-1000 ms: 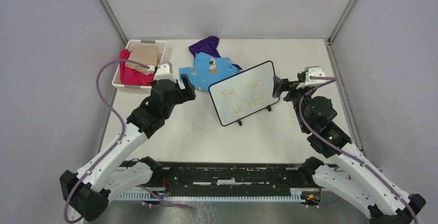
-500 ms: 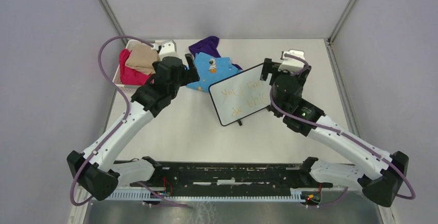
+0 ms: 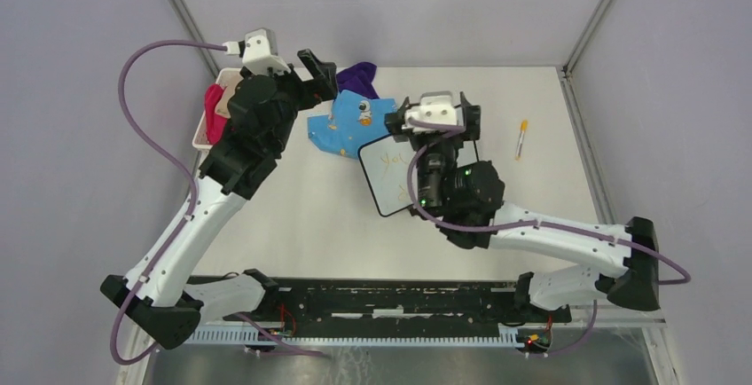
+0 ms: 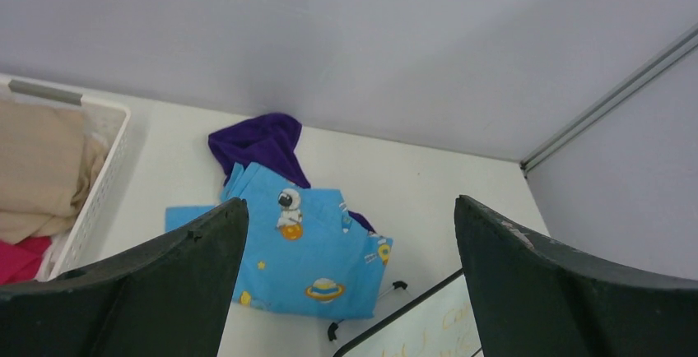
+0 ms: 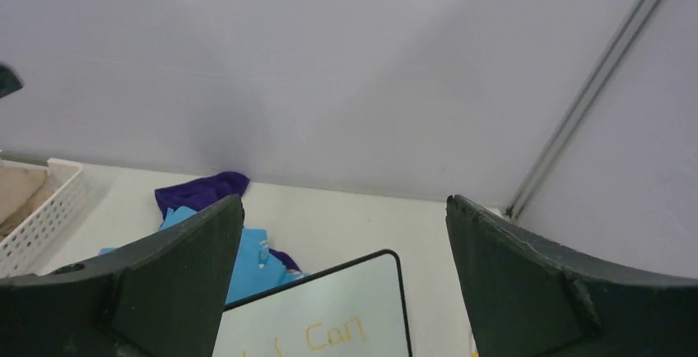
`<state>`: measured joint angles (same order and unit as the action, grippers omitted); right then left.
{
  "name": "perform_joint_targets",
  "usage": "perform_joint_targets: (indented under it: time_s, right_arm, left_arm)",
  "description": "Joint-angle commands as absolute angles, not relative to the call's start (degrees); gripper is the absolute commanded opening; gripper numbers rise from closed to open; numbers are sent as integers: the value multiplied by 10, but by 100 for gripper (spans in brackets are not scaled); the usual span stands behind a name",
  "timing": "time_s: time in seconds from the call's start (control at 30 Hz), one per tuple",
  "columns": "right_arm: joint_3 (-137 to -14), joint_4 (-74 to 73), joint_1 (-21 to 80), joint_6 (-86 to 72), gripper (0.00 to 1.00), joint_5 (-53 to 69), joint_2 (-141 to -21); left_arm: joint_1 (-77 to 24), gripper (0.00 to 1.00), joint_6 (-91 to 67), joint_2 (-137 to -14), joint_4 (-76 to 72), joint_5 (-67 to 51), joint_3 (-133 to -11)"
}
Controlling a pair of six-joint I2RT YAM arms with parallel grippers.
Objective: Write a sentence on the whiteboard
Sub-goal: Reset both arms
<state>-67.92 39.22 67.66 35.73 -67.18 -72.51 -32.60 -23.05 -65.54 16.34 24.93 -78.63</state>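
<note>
The whiteboard (image 3: 383,176) lies tilted at mid-table, its right half hidden under my right arm. It also shows in the right wrist view (image 5: 329,308) and, as a corner, in the left wrist view (image 4: 428,324). Parts of the orange-yellow sentence show: "you" (image 3: 391,158) and "Can" (image 5: 334,334). My right gripper (image 3: 434,123) (image 5: 345,201) is open and empty, above the board's far part. My left gripper (image 3: 317,70) (image 4: 350,205) is open and empty, raised over the back left. An orange marker (image 3: 521,138) lies on the table right of the board.
A white basket (image 3: 202,141) (image 4: 103,184) with beige and red clothes stands at the back left. A blue astronaut-print cloth (image 3: 346,123) (image 4: 304,258) and a purple cloth (image 3: 356,74) (image 4: 259,143) lie behind the board. Grey walls close in on three sides.
Both arms rose and reached towards the back. My right gripper swung left from the board's right edge to above the board. The marker now shows on the table at the right.
</note>
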Motion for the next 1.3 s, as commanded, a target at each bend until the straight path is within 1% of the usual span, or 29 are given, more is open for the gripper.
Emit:
perform_joint_targets:
  time_s: [0.0,0.07,0.13,0.17,0.2,0.23,0.27,0.3,0.33,0.37,0.4,0.43,0.57,0.8,0.97,1.1,1.17,1.27]
  right_arm:
    - [-619,763,729,730,98,-666,-755]
    - [-575,792,732,742,98,-676,-744]
    - [-552,733,725,680,98,-709,-718]
    - [-542,668,714,631,98,-721,-702]
    - [-536,592,703,544,98,-728,-676]
    - [-535,476,681,445,98,-724,-652]
    - [-541,358,655,314,98,-706,-622]
    - [-550,220,615,204,98,-666,-599]
    - [-552,128,574,103,98,-620,-573]
    - [-543,91,528,47,98,-571,-544]
    - [-520,81,495,26,98,-544,-522]
    - [-491,90,482,23,98,-543,-493]
    - [-405,148,469,54,98,-578,-418]
    - [-356,202,467,105,98,-559,-351]
    - [-347,239,466,150,98,-547,-343]
    - [-331,250,466,156,98,-553,-355]
    - [-332,223,465,132,98,-553,-371]
    - [-355,152,458,73,98,-520,-399]
  left_arm:
    - [-327,100,-183,-652,102,259,-791]
    - [-328,100,-158,-632,74,260,-749]
    - [-328,100,-134,-603,41,259,-697]
    - [-329,100,-123,-589,25,256,-673]
    - [-331,100,-113,-574,10,255,-651]
    - [-333,100,-105,-563,3,256,-632]
    - [-336,100,-101,-554,-5,260,-618]
    - [-340,100,-98,-548,-15,264,-608]
    - [-343,100,-96,-545,-18,269,-601]
    - [-348,100,-100,-546,-20,283,-597]
    - [-351,100,-105,-548,-19,294,-595]
    - [-355,100,-111,-552,-17,300,-594]
    - [-375,100,-113,-565,-9,300,-593]
    - [-387,100,-114,-561,-9,286,-591]
    - [-397,100,-105,-556,-17,285,-582]
    - [-409,100,-96,-560,-25,293,-576]
    - [-413,100,-94,-562,-25,298,-574]
    - [-418,100,-92,-566,-25,302,-573]
